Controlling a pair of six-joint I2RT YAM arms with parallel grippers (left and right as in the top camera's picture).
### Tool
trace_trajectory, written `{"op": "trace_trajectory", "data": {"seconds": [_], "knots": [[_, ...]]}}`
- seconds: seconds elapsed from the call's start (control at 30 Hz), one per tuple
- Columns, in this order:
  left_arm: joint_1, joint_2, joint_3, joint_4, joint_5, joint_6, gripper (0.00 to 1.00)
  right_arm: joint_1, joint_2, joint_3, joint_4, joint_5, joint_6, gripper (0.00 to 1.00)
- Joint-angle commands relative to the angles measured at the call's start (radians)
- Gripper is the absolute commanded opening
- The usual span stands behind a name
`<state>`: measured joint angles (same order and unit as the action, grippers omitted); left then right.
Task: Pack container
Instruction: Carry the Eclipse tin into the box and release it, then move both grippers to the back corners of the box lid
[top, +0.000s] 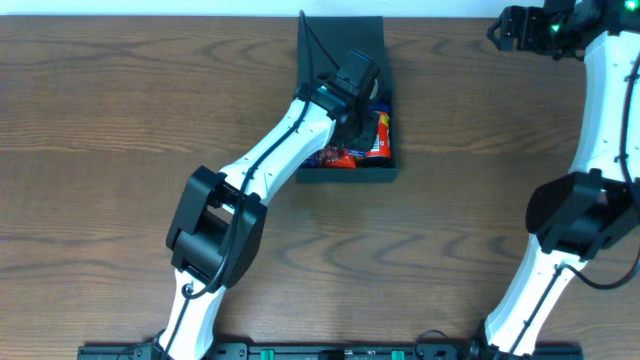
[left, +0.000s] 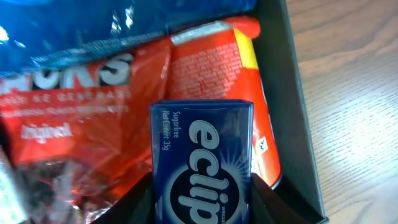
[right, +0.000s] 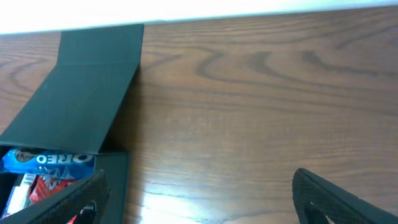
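The container (top: 345, 177) is a dark square box at the table's back middle, its flap lid (top: 345, 40) lying open behind it. My left gripper (top: 362, 95) is down inside it, shut on a blue Eclipse gum pack (left: 202, 155) held upright between the fingers (left: 140, 202). Red snack packets (left: 205, 68) and a blue packet (left: 74, 25) lie under the gum, with the container's dark wall (left: 292, 106) to the right. My right gripper (right: 205, 199) hovers open over bare wood to the right of the container (right: 115, 180), holding nothing. A blue Oreo pack (right: 50, 160) shows inside.
The right arm (top: 600, 110) runs along the table's right side, its gripper (top: 505, 28) near the back edge. The left arm (top: 250, 180) crosses diagonally from the front to the box. Bare wooden table (top: 100, 130) surrounds the container.
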<state>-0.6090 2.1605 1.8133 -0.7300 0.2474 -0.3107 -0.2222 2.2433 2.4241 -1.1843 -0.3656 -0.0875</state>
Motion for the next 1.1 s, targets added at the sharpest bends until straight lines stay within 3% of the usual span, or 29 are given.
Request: {"op": "trace_trajectory", "data": {"seconds": [0.0, 0.03, 0.1, 0.27, 0.53, 0.57, 0.6, 0.63, 0.7, 0.73, 0.77, 0.8, 0.83, 0.87, 0.9, 0.97, 1.0, 1.07], "knots": [[-0.007, -0.006, 0.001, 0.000, -0.011, -0.011, 0.40, 0.003, -0.006, 0.007, 0.006, 0.003, 0.004, 0.96], [-0.007, -0.006, 0.001, -0.001, -0.011, -0.011, 0.60, 0.003, -0.006, 0.007, 0.008, 0.003, 0.004, 0.96], [-0.007, -0.006, 0.001, -0.003, -0.011, -0.011, 0.58, 0.003, -0.006, 0.007, 0.011, 0.003, 0.004, 0.96], [-0.006, -0.007, 0.002, -0.003, -0.012, -0.005, 0.72, 0.003, -0.006, 0.007, 0.013, 0.003, 0.005, 0.97], [0.041, -0.070, 0.024, 0.005, -0.019, 0.016, 0.72, 0.003, -0.005, 0.007, 0.006, 0.002, 0.005, 0.98], [0.053, -0.087, 0.031, 0.009, -0.022, 0.036, 0.75, 0.004, -0.005, 0.007, 0.006, -0.002, 0.005, 0.99], [0.067, -0.105, 0.037, 0.013, -0.038, 0.058, 0.86, 0.006, -0.002, 0.007, 0.006, -0.005, 0.005, 0.99], [0.082, -0.125, 0.040, 0.021, -0.075, 0.071, 0.98, 0.008, 0.001, 0.007, 0.005, -0.009, 0.005, 0.91], [0.113, -0.158, 0.040, 0.032, -0.174, 0.080, 0.95, 0.013, 0.014, 0.001, 0.003, -0.027, 0.005, 0.53], [0.130, -0.168, 0.040, 0.036, -0.214, 0.082, 0.96, 0.018, 0.026, 0.001, -0.006, -0.041, 0.005, 0.29], [0.148, -0.175, 0.040, 0.039, -0.236, 0.088, 0.95, 0.021, 0.035, 0.001, -0.019, -0.056, 0.005, 0.12], [0.164, -0.178, 0.040, 0.040, -0.236, 0.108, 0.95, 0.026, 0.051, 0.000, -0.035, -0.071, 0.005, 0.02], [0.188, -0.179, 0.040, 0.036, -0.226, 0.145, 0.95, 0.031, 0.065, 0.000, -0.057, -0.087, 0.005, 0.02], [0.203, -0.179, 0.040, 0.029, -0.219, 0.168, 0.91, 0.035, 0.080, 0.000, -0.078, -0.098, 0.005, 0.02], [0.224, -0.179, 0.040, 0.019, -0.220, 0.182, 0.67, 0.040, 0.095, 0.000, -0.099, -0.108, 0.005, 0.02], [0.263, -0.178, 0.040, -0.003, -0.220, 0.181, 0.11, 0.053, 0.130, 0.000, -0.151, -0.126, 0.004, 0.02], [0.285, -0.178, 0.040, -0.019, -0.220, 0.180, 0.06, 0.062, 0.150, 0.000, -0.179, -0.133, 0.004, 0.01], [0.317, -0.172, 0.039, -0.040, -0.220, 0.178, 0.06, 0.081, 0.182, 0.000, -0.216, -0.136, 0.004, 0.02]]}}
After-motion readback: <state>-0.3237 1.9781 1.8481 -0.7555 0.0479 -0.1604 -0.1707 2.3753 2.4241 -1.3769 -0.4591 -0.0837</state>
